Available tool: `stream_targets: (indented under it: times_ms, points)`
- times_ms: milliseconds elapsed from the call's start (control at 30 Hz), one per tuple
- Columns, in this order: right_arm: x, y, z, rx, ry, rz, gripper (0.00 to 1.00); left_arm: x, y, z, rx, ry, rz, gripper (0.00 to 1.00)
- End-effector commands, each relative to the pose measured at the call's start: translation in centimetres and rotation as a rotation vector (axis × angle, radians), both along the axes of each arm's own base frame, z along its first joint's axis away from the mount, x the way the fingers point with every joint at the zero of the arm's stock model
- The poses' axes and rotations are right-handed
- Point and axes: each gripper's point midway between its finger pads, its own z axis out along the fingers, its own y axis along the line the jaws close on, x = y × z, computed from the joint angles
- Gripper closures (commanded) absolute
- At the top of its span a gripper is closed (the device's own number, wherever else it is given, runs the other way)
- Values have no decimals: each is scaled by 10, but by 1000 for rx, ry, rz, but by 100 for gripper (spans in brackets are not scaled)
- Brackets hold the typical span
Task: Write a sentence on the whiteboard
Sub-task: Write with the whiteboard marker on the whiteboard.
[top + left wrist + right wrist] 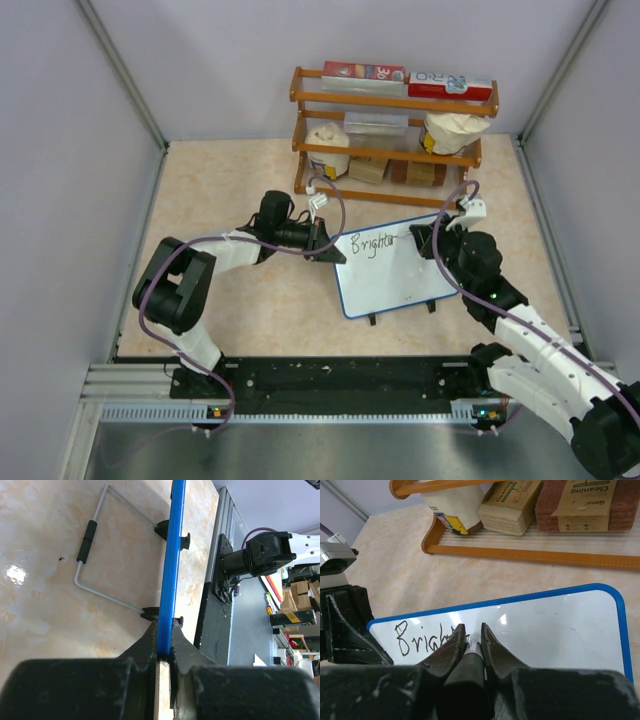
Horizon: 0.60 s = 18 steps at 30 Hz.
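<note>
From above, the whiteboard [400, 285] sits mid-table in front of the wooden rack [390, 100], and the sentence [365, 245] only gets as far as "Brighter" so far. Left wrist cam: the left gripper [164, 652] is pinched tight on the board's blue rim. Right wrist cam: the right gripper [472, 630] is clamped around the marker [466, 672], with the tip at the board just past the last letter. I'd go with light pressure and small strokes, and a firm left clamp so the board doesn't skid.
</note>
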Motion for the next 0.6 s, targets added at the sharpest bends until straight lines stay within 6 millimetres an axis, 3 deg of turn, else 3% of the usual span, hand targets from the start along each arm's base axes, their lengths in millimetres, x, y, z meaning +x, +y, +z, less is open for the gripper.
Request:
stream_targets:
  times_ms: [0,400,567]
  points:
    - [1,-15,-4,-29,13,-56,100,7,5,-37,112,-60,37,100]
    - [-11,-14,-21,-27,47,-24,100,8,5,-38,114,-60,39,100]
    - [-10,-12,-12,-11,28,-22,100,8,5,-38,115,-59,38,100]
